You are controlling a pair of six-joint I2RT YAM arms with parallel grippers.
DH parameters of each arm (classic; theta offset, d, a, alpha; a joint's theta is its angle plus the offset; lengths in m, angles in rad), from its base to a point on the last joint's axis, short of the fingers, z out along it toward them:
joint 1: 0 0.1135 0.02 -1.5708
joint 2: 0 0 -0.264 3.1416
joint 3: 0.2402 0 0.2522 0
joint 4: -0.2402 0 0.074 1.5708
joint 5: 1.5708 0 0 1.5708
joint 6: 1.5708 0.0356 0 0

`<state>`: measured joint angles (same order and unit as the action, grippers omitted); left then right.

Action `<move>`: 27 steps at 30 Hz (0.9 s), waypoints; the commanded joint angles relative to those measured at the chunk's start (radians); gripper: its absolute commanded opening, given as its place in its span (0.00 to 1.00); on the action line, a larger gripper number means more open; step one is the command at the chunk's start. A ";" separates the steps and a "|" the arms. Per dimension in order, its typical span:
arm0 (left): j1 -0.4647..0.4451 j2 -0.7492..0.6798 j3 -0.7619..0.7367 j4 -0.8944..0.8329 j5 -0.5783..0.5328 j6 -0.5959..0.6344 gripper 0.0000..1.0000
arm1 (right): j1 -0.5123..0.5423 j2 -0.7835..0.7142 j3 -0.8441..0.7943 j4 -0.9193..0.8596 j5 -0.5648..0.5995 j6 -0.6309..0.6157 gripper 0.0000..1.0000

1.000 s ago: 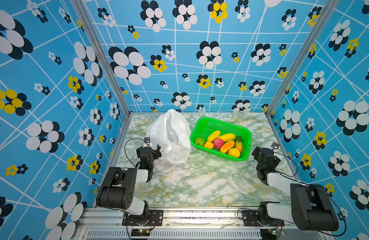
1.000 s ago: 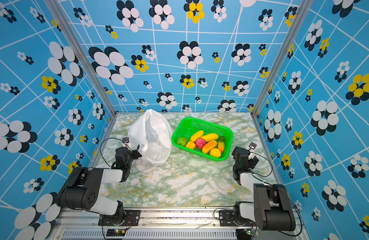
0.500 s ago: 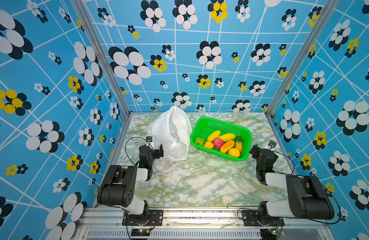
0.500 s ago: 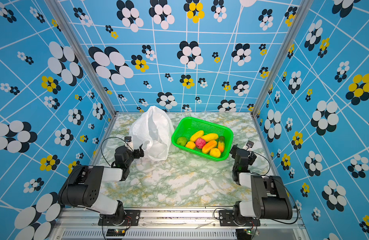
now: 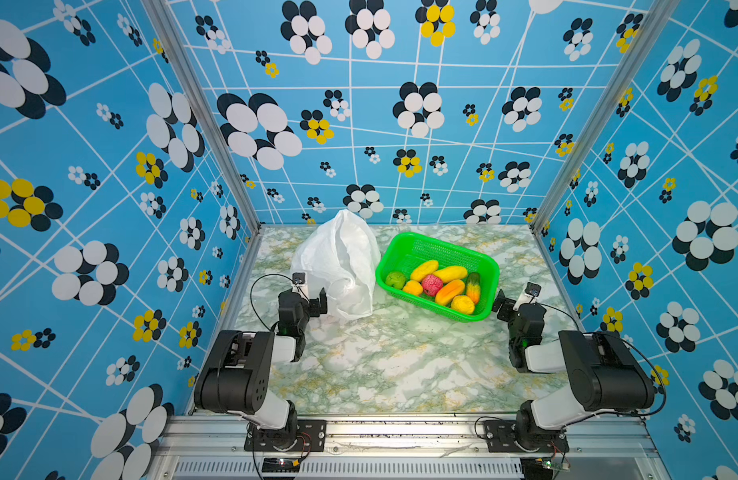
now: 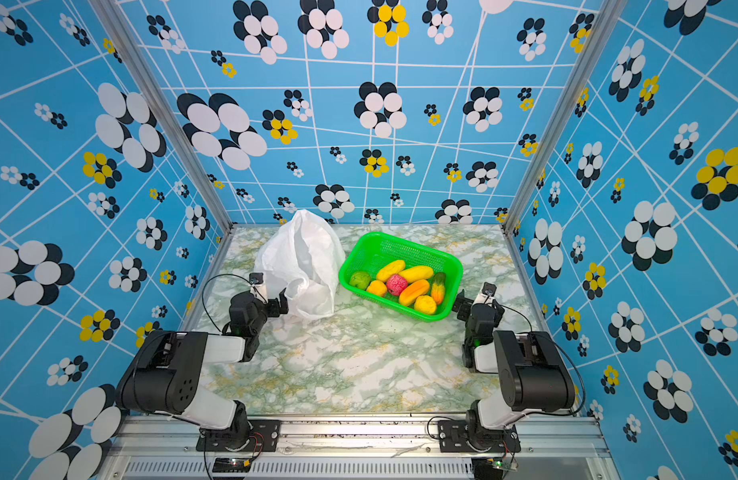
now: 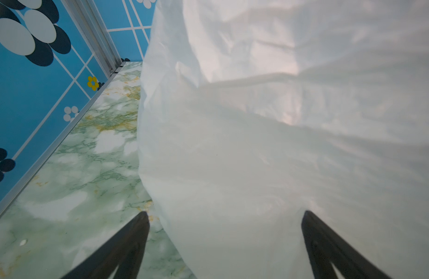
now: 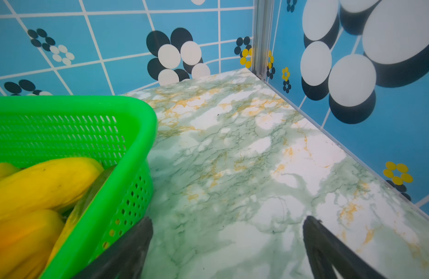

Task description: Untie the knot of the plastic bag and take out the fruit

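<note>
The white plastic bag (image 5: 338, 259) (image 6: 301, 257) sits slumped at the back left of the marble table; the knot is out of view. The fruit (image 5: 436, 282) (image 6: 400, 282) lies in the green mesh basket (image 5: 442, 245), with yellow ones (image 8: 39, 183) close to the right wrist camera. My left gripper (image 5: 318, 302) (image 7: 225, 215) stands open at the bag's near left edge, and bag film (image 7: 257, 145) fills the gap between its fingers. My right gripper (image 5: 504, 303) (image 8: 228, 218) stands open and empty beside the basket's near right corner (image 8: 126, 193).
Blue flowered walls close in the table (image 5: 400, 365) on three sides, with metal corner posts (image 5: 251, 226) at the back. Bag and basket stand side by side, almost touching. Both arm bases are mounted on the front rail (image 5: 380, 424).
My left gripper has shifted a little to the right, up to the bag. My right gripper has shifted left to the basket's corner. The bag's folds have shifted slightly.
</note>
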<state>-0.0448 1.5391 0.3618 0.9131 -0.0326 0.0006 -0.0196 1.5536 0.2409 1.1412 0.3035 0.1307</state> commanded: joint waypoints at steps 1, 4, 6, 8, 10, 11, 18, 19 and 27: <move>0.009 0.010 0.018 0.013 0.014 0.009 0.99 | 0.011 0.014 -0.012 0.086 -0.007 -0.018 0.99; 0.010 0.010 0.018 0.012 0.014 0.010 0.99 | 0.013 0.003 0.025 0.000 -0.026 -0.027 0.99; 0.009 0.010 0.018 0.012 0.013 0.010 0.99 | 0.015 0.001 0.071 -0.089 -0.070 -0.044 0.99; 0.009 0.010 0.018 0.011 0.013 0.010 0.99 | 0.023 -0.003 0.124 -0.193 -0.135 -0.079 0.99; 0.009 0.010 0.017 0.013 0.014 0.010 0.99 | 0.027 0.002 0.130 -0.190 -0.158 -0.094 0.99; 0.009 0.010 0.017 0.013 0.014 0.010 0.99 | 0.027 0.001 0.130 -0.195 -0.158 -0.094 0.99; 0.009 0.010 0.018 0.012 0.014 0.010 0.99 | 0.027 0.002 0.131 -0.192 -0.158 -0.094 0.99; 0.009 0.011 0.019 0.011 0.013 0.010 0.99 | 0.027 0.001 0.130 -0.192 -0.157 -0.094 0.99; 0.009 0.010 0.019 0.009 0.015 0.010 0.99 | 0.028 0.004 0.135 -0.202 -0.168 -0.099 0.99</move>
